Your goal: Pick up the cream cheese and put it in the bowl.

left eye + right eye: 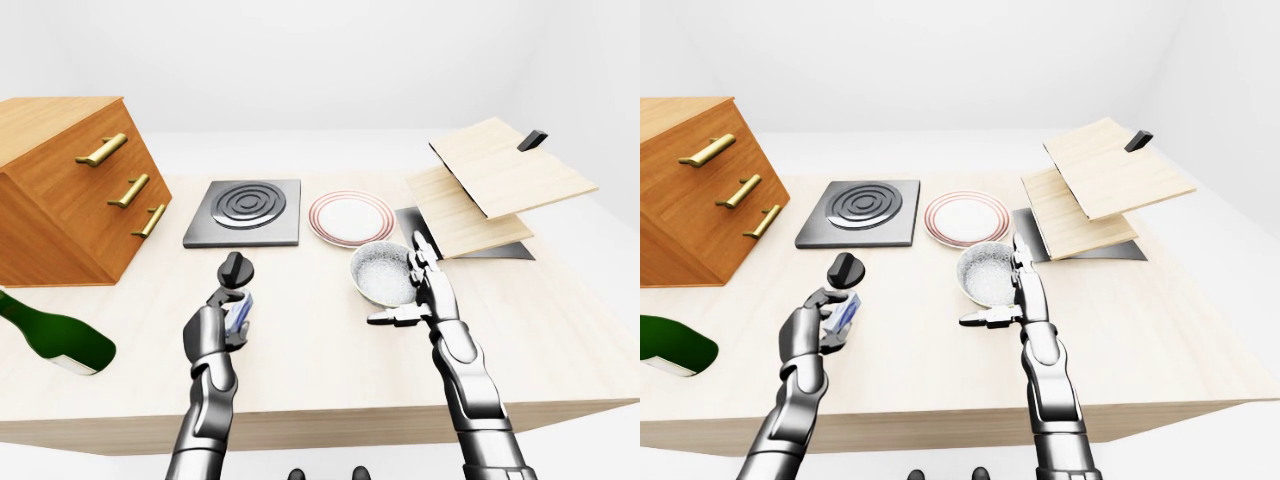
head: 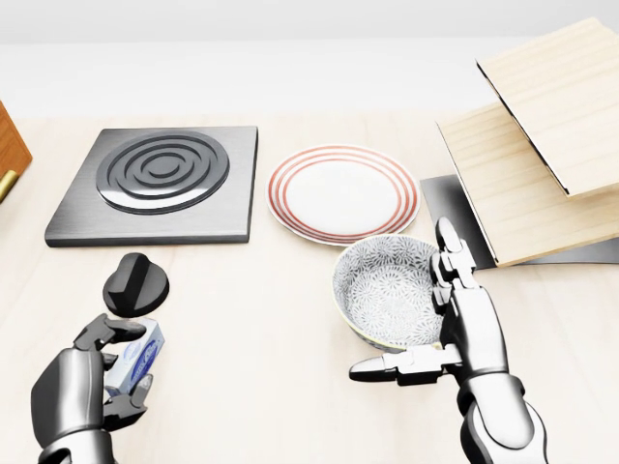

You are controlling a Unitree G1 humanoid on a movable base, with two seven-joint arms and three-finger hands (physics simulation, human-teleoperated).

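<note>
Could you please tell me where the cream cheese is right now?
In the head view it sits at lower left, the cream cheese between the left hand's open fingers, just below the black knob and left of the bowl.

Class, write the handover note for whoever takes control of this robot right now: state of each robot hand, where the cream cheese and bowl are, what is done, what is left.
Left robot hand: fingers open around the cream cheese, low over the table, below the black knob.
Right robot hand: open, empty, beside the bowl's right rim.
Bowl: upright, empty, below the striped plate.
Done: reach to the cream cheese.
Left: grasp, lift, carry right, release into the bowl.
</note>
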